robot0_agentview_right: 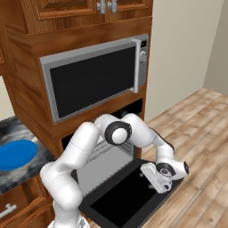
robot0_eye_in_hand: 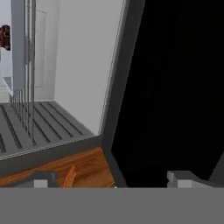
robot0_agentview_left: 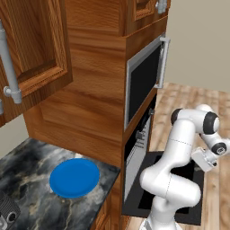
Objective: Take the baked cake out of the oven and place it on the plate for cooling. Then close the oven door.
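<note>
Your gripper (robot0_agentview_right: pixel 161 181) hangs empty, jaws wide apart, over the far corner of the lowered door (robot0_agentview_right: pixel 127 196). The cake (robot0_eye_in_hand: pixel 5 37) sits deep in the oven (robot0_eye_in_hand: pixel 52 87), off to the hand view's upper left beyond the racks (robot0_eye_in_hand: pixel 26 65). Clear the door frame edge before reaching in. The plate (robot0_agentview_left: pixel 74 178) waits well away on the counter (robot0_agentview_left: pixel 31 197).

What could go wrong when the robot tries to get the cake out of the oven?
1. The gripper hangs open over the lowered oven door, so the arm might bump the door while swinging in.
2. The cake sits deep in the oven beside the wire racks; the fingers could snag them.
3. The plate is away on the counter, so the small cake could slip on the way.
</note>
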